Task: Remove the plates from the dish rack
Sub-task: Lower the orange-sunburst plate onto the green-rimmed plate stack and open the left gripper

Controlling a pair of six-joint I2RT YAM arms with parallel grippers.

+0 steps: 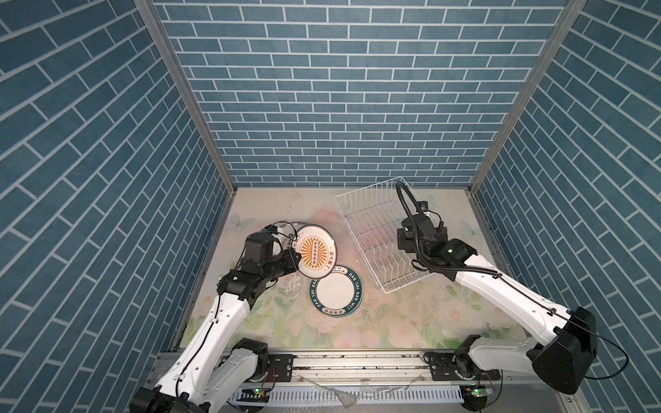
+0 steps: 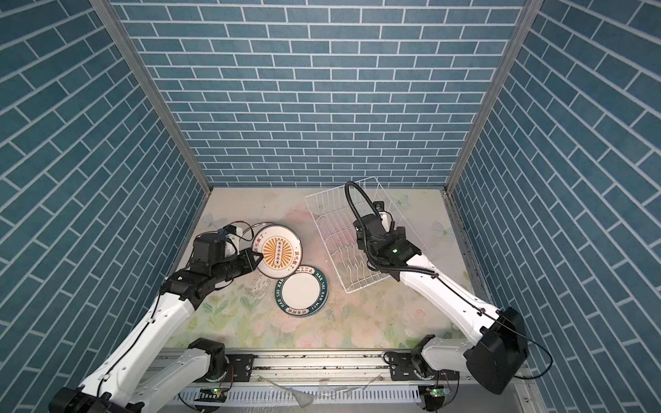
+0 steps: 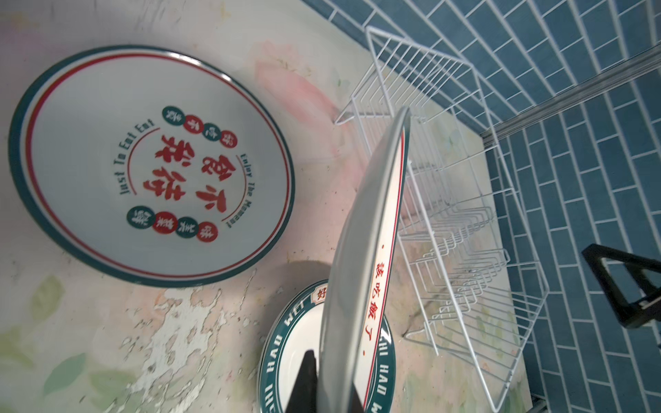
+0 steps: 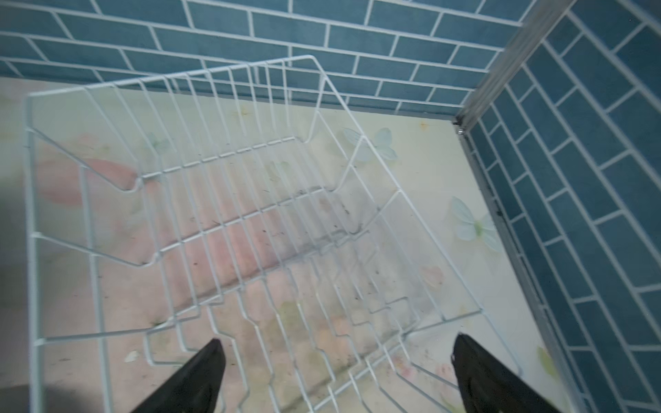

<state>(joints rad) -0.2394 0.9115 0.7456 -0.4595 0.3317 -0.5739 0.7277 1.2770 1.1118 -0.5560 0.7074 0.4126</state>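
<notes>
Black fingers of your left tool [image 3: 331, 372] sit at the near edge of the left wrist view. They are clamped on the rim of the orange sunburst plate [image 3: 361, 250], which runs edge-on away from them. In both top views that plate [image 1: 314, 252] is raised above the bench [image 1: 393, 314], gripped at the side nearest the tool.

Just under the held plate, lying flat, is the green-lettered plate [image 3: 297, 336]; you cannot tell whether the two touch. On the tool's other side, a red-character plate [image 3: 150, 164] lies face up on the bench, apart from both. Beyond the held plate's far edge stands the dish rack [image 3: 465, 221].

Your right tool [image 4: 336, 341] hangs over the rack's near end with its jaws spread wide, holding nothing. Ahead of its fingertips the rack's white wires and prongs run toward the blue tiled wall [image 4: 322, 32].
</notes>
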